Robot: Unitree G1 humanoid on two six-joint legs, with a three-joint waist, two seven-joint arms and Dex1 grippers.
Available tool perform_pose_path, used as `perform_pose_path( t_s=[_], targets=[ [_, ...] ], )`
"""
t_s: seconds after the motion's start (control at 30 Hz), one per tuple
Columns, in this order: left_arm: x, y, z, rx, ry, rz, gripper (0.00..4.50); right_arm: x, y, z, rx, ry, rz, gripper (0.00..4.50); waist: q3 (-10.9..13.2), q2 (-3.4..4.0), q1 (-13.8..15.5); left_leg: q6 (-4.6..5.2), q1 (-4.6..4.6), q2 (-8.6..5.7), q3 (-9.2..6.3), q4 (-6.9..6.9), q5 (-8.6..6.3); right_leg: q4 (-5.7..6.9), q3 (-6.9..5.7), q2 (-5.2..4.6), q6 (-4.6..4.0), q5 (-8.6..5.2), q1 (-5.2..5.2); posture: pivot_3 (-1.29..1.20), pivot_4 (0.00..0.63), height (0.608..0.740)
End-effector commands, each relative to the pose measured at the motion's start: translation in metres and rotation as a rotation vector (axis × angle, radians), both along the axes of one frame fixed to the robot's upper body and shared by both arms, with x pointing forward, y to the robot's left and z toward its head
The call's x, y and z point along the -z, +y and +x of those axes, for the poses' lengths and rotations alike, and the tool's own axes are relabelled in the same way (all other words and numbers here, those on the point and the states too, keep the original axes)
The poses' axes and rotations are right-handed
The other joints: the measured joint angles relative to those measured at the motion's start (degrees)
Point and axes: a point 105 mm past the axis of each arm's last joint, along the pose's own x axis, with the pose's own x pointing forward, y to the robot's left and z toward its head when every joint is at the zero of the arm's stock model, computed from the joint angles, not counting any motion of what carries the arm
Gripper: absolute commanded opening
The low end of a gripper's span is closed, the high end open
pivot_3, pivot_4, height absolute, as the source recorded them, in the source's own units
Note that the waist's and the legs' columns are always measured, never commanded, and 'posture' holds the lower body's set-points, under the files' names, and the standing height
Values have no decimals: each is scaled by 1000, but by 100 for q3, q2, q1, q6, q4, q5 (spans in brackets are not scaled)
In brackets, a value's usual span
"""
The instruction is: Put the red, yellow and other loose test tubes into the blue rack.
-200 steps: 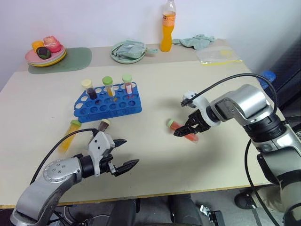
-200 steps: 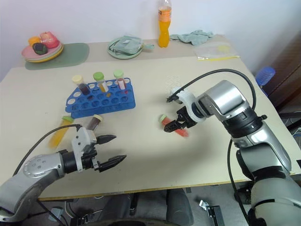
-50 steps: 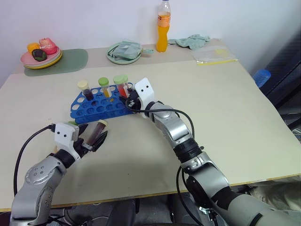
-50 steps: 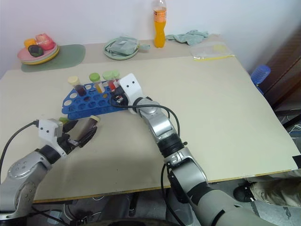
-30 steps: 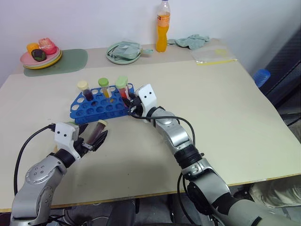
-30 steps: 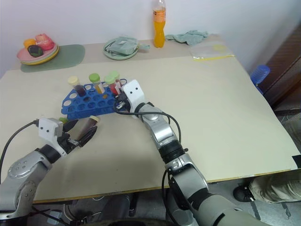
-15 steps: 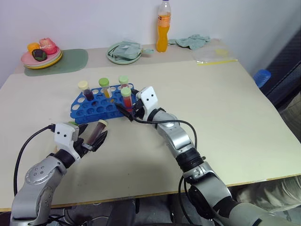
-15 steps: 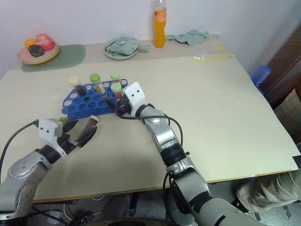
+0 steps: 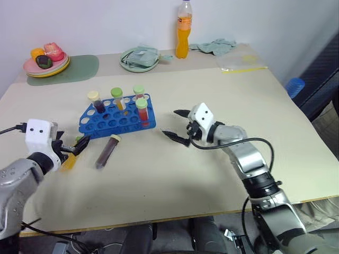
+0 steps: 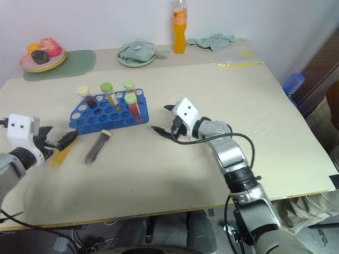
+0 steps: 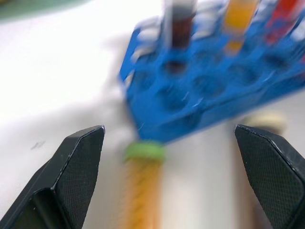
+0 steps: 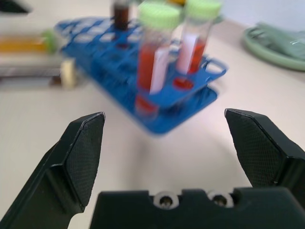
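Nearest, on the surface: maroon tube and yellow-orange tube lying loose just in front of the blue rack. Left claw spread wide and empty beside the yellow-orange tube. Right claw likewise gaping, empty, just right of the rack. Red tube upright in the rack's near right corner, three more tubes standing behind.

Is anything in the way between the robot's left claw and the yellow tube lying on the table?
Nothing visible is. The left gripper is open, and the yellow tube lies on the table beyond and below its fingers, just in front of the blue rack.
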Motion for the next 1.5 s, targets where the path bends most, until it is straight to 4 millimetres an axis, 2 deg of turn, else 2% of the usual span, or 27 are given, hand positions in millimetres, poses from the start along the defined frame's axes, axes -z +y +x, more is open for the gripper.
perform_pose_path(
  t_s=[0.03,0.2,0.37,0.47,0.63,0.83,0.93,1.1,1.13,1.2,1.23,1.3,1.4,1.47,1.5],
  targets=[
    [-16,10,4,-28,67,40,4500,-8,5,-20,-126,-41,-48,4437,1,-3,6,0,0,0,1,1,0,0,-1,0,0,0,0,0,150,740],
    [-17,11,6,-15,235,53,4500,-4,1,-23,-134,-47,-74,4437,1,-4,3,0,0,0,13,0,0,-4,-2,-2,1,0,3,0,150,740],
    [-17,5,4,-23,416,-10,4500,-3,0,-28,-143,-38,-69,4437,3,-7,4,-1,-1,1,12,1,0,-1,-2,0,1,0,0,0,150,740],
    [-16,11,5,-71,476,-10,4500,-1,-1,-30,-143,-35,-73,4437,3,-7,5,-1,-2,0,12,1,0,-2,-2,-1,1,0,0,0,150,740],
    [-5,25,9,-146,568,-41,4500,1,-1,-30,-146,-35,-76,4437,3,-7,3,-1,-2,0,13,1,1,0,0,0,1,0,-3,0,150,740],
    [17,27,12,-181,663,-53,4500,1,5,-32,-165,-40,-72,4437,4,-9,8,-2,-2,-1,14,2,1,2,0,-1,1,0,-2,0,150,740],
    [23,26,12,-184,678,-63,3699,1,6,-34,-166,-42,-69,4500,4,-11,13,-2,-2,-1,14,4,1,2,0,-2,1,1,-1,0,150,740],
    [27,35,10,-229,680,-80,1151,0,5,-35,-167,-42,-64,4500,3,-13,11,-3,-3,-1,13,4,1,3,0,-2,1,1,-2,0,150,740],
    [26,40,10,-257,665,-82,754,0,5,-35,-166,-42,-63,4500,3,-12,11,-2,-3,-1,13,4,1,3,0,-2,1,1,-3,0,150,740],
    [23,49,10,-305,632,-94,729,0,4,-36,-166,-43,-62,4500,3,-13,11,-2,-3,-1,13,4,1,4,0,-2,1,1,-3,0,150,740],
    [14,57,18,-343,525,-91,729,0,4,-36,-164,-44,-62,4500,2,-12,8,-2,-3,-1,12,4,1,5,-1,-1,1,1,-4,0,150,740],
    [-15,77,35,-398,214,-17,729,1,3,-35,-157,-43,-59,4500,2,-12,7,-3,-3,0,9,4,2,7,0,-3,1,1,-5,0,150,740],
    [-45,87,38,-432,-65,73,729,2,3,-35,-153,-42,-57,4500,-2,-27,17,-9,-7,2,-1,4,5,5,1,-8,1,1,-9,0,150,740],
    [-83,76,36,-436,-371,49,729,4,4,-36,-151,-32,-47,4500,-2,-26,55,-9,-7,1,0,5,5,3,1,-12,1,2,-8,0,150,740],
    [-92,73,33,-441,-449,36,729,5,4,-36,-150,-30,-44,4500,-3,-30,111,-9,-7,1,0,7,4,0,1,-15,2,2,-6,0,150,740]
  ],
)
